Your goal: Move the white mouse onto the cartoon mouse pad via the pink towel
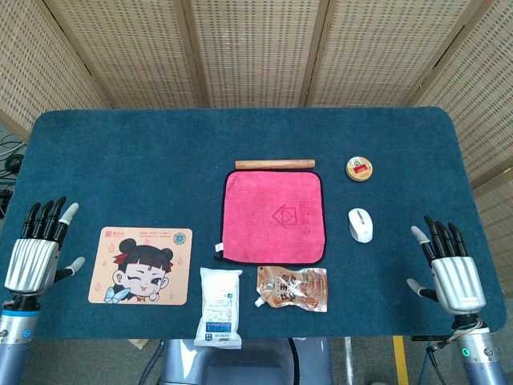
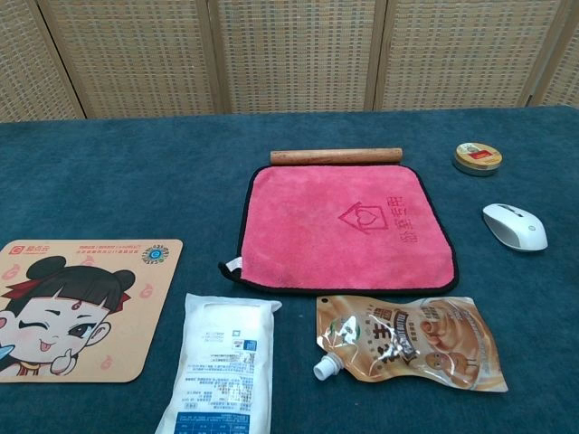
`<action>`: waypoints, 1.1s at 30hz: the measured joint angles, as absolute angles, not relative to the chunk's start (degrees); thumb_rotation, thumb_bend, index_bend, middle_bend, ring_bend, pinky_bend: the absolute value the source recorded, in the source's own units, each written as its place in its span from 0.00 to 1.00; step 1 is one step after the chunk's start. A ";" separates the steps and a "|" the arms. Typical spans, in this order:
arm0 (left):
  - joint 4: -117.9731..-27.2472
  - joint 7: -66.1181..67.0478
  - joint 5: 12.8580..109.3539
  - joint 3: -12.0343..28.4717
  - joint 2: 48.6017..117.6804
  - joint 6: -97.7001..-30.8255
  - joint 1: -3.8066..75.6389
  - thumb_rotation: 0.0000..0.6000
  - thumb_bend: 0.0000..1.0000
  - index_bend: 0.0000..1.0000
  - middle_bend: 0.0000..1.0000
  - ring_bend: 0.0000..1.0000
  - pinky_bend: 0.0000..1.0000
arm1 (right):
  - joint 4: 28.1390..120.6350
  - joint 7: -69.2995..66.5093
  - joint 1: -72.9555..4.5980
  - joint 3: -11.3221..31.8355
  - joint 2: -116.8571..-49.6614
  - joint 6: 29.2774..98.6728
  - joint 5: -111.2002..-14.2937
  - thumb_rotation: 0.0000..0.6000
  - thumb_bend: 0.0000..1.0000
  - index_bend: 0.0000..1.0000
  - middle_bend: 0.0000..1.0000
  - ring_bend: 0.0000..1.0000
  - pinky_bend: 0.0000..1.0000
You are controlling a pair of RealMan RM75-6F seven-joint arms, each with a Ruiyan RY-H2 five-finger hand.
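A blue-covered bench (image 1: 120,152) holds a white mouse (image 1: 361,224) near its right side, well apart from the cartoon mouse pad (image 1: 141,265) at the left, with the pink towel (image 1: 273,216) lying flat between them. Just behind the towel lies a wooden rolling pin (image 1: 275,164), a small round tin (image 1: 359,168) sits behind the mouse, and a white packet (image 1: 220,308) and a brown spouted pouch (image 1: 293,289) lie in front of the towel. The left hand (image 1: 34,255) and right hand (image 1: 452,269) hover at the bench's two ends, fingers spread and holding nothing.
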State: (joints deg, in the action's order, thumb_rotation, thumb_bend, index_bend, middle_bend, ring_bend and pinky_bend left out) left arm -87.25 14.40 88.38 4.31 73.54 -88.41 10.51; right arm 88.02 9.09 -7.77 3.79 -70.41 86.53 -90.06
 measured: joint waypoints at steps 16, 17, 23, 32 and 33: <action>-87.19 13.92 88.30 4.60 73.42 -88.18 10.56 1.00 0.02 0.00 0.00 0.00 0.00 | 88.07 8.72 -7.47 3.96 -70.33 87.13 -90.03 1.00 0.00 0.12 0.00 0.00 0.00; -87.18 13.89 88.30 4.61 73.42 -88.19 10.56 1.00 0.02 0.00 0.00 0.00 0.00 | 88.11 8.75 -7.47 3.92 -70.39 87.14 -90.14 1.00 0.00 0.12 0.00 0.00 0.00; -87.37 13.85 88.43 4.64 73.29 -88.34 10.45 1.00 0.02 0.00 0.00 0.00 0.00 | 88.05 8.52 -7.51 4.01 -70.88 86.96 -89.81 1.00 0.00 0.12 0.00 0.00 0.00; -87.27 13.16 87.85 4.88 73.15 -88.03 10.38 1.00 0.02 0.00 0.00 0.00 0.00 | 87.89 8.77 -8.50 5.75 -74.26 86.36 -87.94 1.00 0.00 0.12 0.00 0.00 0.00; -87.27 13.14 87.79 4.92 73.16 -87.96 10.41 1.00 0.02 0.00 0.00 0.00 0.00 | 88.01 8.88 -8.79 6.04 -74.60 85.93 -87.50 1.00 0.00 0.12 0.00 0.00 0.00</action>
